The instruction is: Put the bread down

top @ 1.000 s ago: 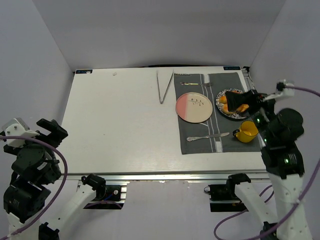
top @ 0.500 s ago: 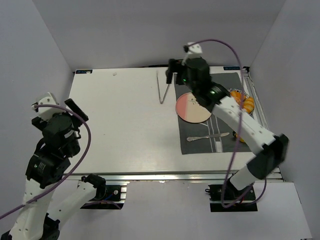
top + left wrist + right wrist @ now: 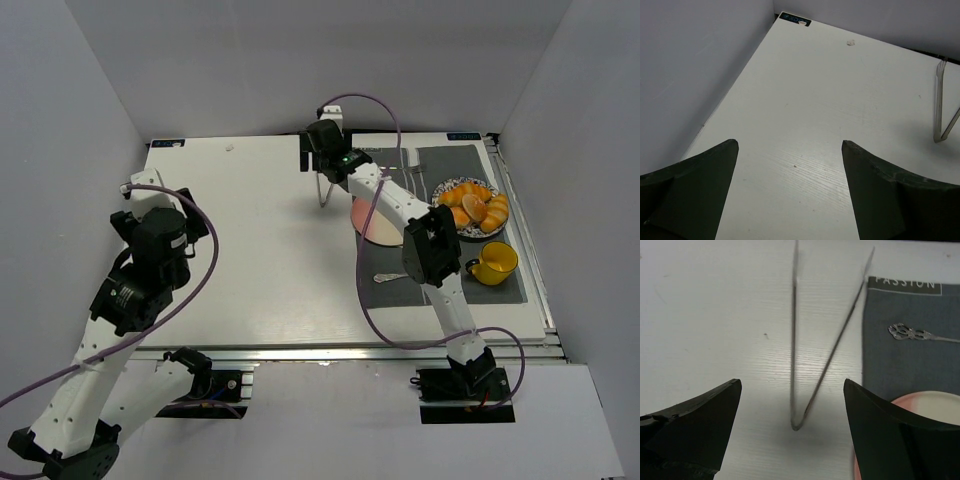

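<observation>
The bread lies among several golden-orange pieces on a patterned plate [image 3: 488, 188] at the back right; a roundish piece [image 3: 472, 206] shows in the middle of the pile. My right gripper [image 3: 318, 163] is far from it at the back centre. In the right wrist view it [image 3: 791, 385] is open and empty, hovering over metal tongs [image 3: 793, 340] that lie on the table with their bend towards me. My left gripper [image 3: 155, 196] is over the table's left side; in the left wrist view it [image 3: 790, 145] is open and empty above bare table.
A grey placemat [image 3: 395, 295] holds a pink plate [image 3: 380, 228] partly hidden by my right arm, a yellow mug [image 3: 493, 262], a knife [image 3: 392, 277] and small cutlery [image 3: 912, 333]. The tongs also show in the top view [image 3: 325, 185] and the left wrist view [image 3: 939, 110].
My right arm swung left from the patterned plate, past the pink plate, to above the tongs. My left arm lowered and reached forward over the table's left side.
</observation>
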Tool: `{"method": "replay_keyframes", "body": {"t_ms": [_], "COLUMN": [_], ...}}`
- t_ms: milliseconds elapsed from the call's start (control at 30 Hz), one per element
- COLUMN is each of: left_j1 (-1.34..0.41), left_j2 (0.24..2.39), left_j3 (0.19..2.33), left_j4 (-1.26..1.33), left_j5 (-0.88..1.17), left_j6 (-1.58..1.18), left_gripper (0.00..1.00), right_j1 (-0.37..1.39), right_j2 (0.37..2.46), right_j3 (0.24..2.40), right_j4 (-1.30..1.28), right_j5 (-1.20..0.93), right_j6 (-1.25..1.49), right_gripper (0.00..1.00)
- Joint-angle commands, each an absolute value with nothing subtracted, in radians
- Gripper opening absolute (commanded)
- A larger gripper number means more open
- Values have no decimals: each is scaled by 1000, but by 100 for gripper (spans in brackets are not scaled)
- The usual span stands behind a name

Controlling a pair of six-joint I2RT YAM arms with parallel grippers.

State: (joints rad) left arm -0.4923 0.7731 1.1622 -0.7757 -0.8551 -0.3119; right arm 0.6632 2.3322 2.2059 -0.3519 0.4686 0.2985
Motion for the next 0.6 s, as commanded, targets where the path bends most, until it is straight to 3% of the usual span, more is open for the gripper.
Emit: {"method": "replay_keyframes", "body": {"t_ms": [0,567], "left_j1": [-505,-517], "left_j2": [788,810], "left_j3": [1146,1094], "left_j4": [-738,-730], "left_j5": [-839,-811], "left_j6": [-302,-314], "left_gripper": [96,96], "right_j1": [629,626], "right_j2": [2310,2533], "right_j3": [2219,2298], "right_j4": [-278,-242], "right_j5": [475,552], "right_j6": [391,517], "right_gripper": [89,89]}}
